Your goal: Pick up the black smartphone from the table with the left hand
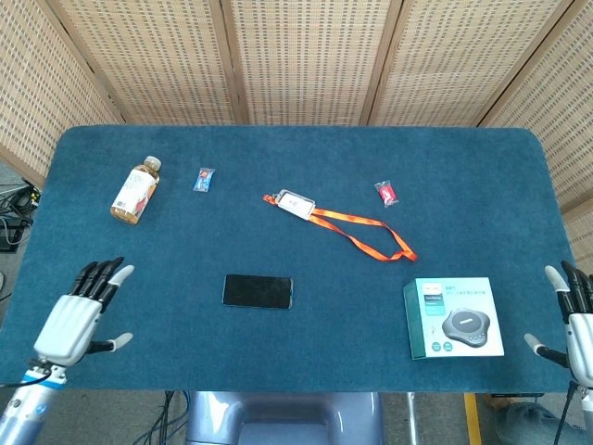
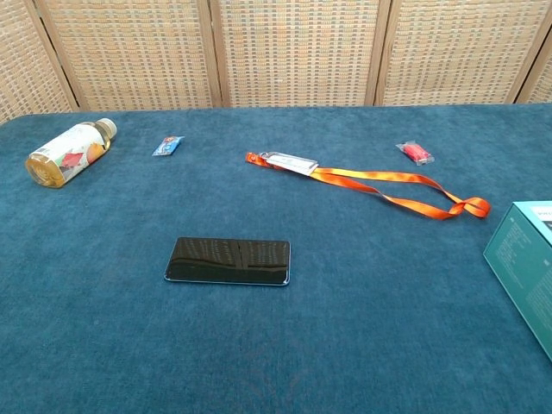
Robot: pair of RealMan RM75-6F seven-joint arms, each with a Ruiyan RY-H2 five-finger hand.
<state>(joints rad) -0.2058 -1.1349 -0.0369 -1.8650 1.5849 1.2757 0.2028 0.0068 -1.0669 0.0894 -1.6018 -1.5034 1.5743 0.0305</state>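
Note:
The black smartphone point(image 1: 258, 291) lies flat on the blue table point(image 1: 296, 232), screen up, near the front middle; the chest view shows the smartphone point(image 2: 228, 260) lengthwise across the cloth. My left hand point(image 1: 77, 315) hovers over the table's front left part, fingers spread and holding nothing, well to the left of the phone. My right hand point(image 1: 576, 320) stays at the table's right edge, fingers apart and holding nothing. Neither hand appears in the chest view.
A juice bottle point(image 1: 136, 189) lies on its side at the back left, a small blue packet point(image 1: 203, 179) beside it. An orange lanyard with a badge point(image 1: 347, 227) crosses the middle, a red packet point(image 1: 385, 192) behind it. A teal box point(image 1: 454, 318) sits front right.

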